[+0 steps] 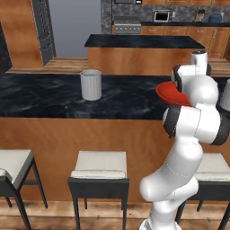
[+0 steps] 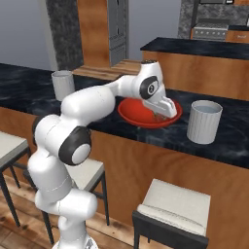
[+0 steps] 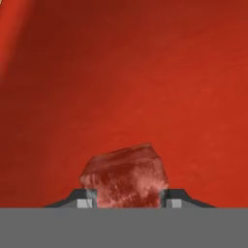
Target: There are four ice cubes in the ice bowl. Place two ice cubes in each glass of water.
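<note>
Room: you look at a rendered kitchen with wood cabinets, a dark-topped island [image 1: 143, 41] behind, and a steel oven [image 1: 127, 26] with a microwave [image 1: 161, 16] on the far wall.
Counter: your work surface is the long black marbled counter [image 1: 45, 96] with a wood front; pale-cushioned stools [image 1: 99, 170] stand below it.
Ice bowl: the ice bowl [image 2: 131, 113] sits on the counter between the two tumblers. In the left base view you see only a red sliver of it, the rest hidden behind the arm.
Left glass of water: the left glass of water [image 1: 90, 84] stands upright, well apart from the bowl.
Right glass of water: the right glass of water [image 2: 204, 121] stands upright near the bowl's rim, not touching it. In the left base view it is cut off at the frame edge.
Tool: your tool [image 2: 163, 115] reaches down inside the bowl; in the right base view its tips are hard to make out against the red.
Ice cube: one ice cube [image 3: 126, 177], tinted red, sits between the two fingertips [image 3: 83, 202] in the hand view. Both tips lie close against its sides, so you have the tool closed on it.
Uncertain: you cannot tell whether the cube rests on the bowl floor or is lifted off it, and the other ice cubes cannot be made out.
</note>
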Controlling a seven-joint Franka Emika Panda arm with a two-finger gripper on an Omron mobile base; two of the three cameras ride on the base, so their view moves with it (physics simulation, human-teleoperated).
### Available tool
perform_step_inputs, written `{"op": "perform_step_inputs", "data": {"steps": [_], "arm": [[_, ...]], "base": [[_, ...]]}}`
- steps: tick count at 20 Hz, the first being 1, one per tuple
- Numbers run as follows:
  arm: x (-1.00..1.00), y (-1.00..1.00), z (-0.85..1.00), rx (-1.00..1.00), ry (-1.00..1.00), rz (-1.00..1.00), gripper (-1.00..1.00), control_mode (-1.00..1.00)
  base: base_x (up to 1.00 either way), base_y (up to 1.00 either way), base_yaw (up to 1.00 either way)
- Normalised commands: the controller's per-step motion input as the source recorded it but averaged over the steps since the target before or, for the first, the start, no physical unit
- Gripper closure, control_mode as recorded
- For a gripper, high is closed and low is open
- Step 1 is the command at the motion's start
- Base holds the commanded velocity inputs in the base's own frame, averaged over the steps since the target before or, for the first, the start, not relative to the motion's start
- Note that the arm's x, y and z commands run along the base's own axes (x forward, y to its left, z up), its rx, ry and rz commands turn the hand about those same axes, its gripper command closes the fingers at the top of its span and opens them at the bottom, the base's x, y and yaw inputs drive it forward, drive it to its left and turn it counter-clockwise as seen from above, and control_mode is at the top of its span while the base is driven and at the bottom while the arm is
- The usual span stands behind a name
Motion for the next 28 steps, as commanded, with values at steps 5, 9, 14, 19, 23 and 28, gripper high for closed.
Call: {"op": "perform_step_inputs", "data": {"steps": [5,9,14,19,23,28], "arm": [[-0.41,-0.28,-0.51,0.05,0.00,0.20,1.00,-1.00],[0.00,0.17,-0.15,0.04,-0.01,0.10,1.00,-1.00],[0.03,0.57,0.55,0.05,-0.02,0.11,1.00,-1.00],[-0.18,-0.38,0.86,0.00,-0.10,0.00,1.00,-1.00],[-0.27,-0.97,0.73,0.00,-0.19,0.00,1.00,-1.00],[-0.21,-0.92,0.50,0.00,-0.22,-0.03,1.00,-1.00]], "base": [[0.00,0.00,0.00],[0.00,0.00,0.00],[0.00,0.00,0.00],[0.00,0.00,0.00],[0.00,0.00,0.00],[0.00,0.00,0.00]]}}
